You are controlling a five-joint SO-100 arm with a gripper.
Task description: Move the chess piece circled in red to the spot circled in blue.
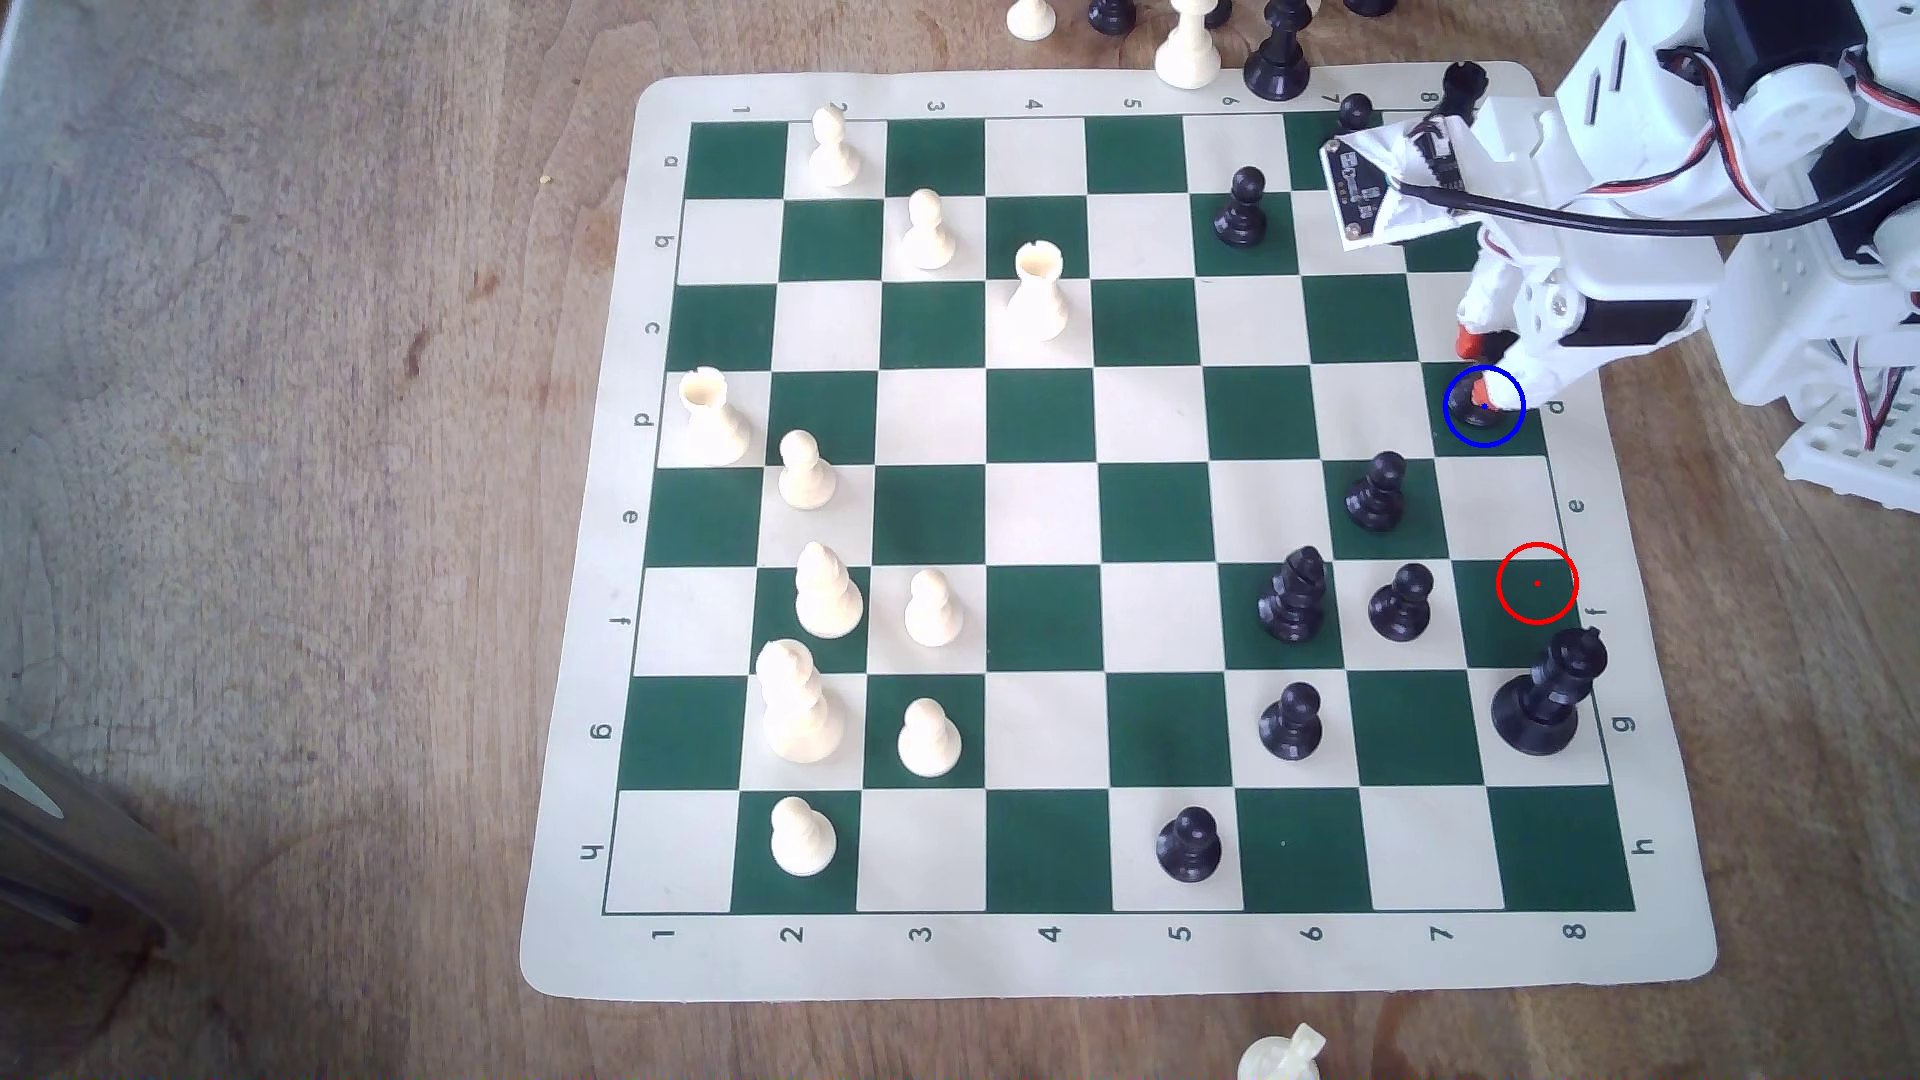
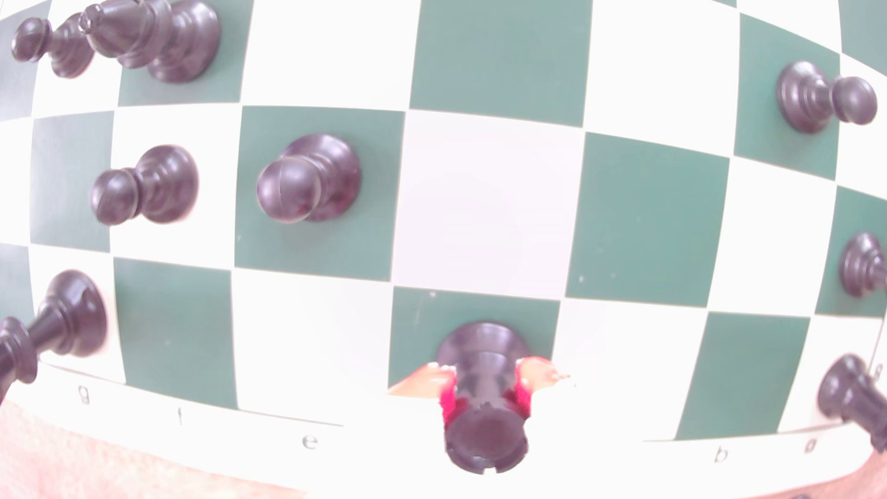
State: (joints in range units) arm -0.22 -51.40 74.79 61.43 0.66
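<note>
While the arm reaches in from the exterior view's right, I see the fingers [image 2: 485, 388] pinching the black rook [image 2: 482, 384] on both sides of its stem. The rook stands upright with its base on the dark green square ringed in blue [image 1: 1484, 406], at the board's [image 1: 1039, 976] edge by the letter d. The red-ringed green square [image 1: 1537, 584] near the black king [image 1: 1546, 694] holds no piece.

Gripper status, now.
Gripper: closed on the black rook, whose base sits on the blue-ringed green square.
</note>
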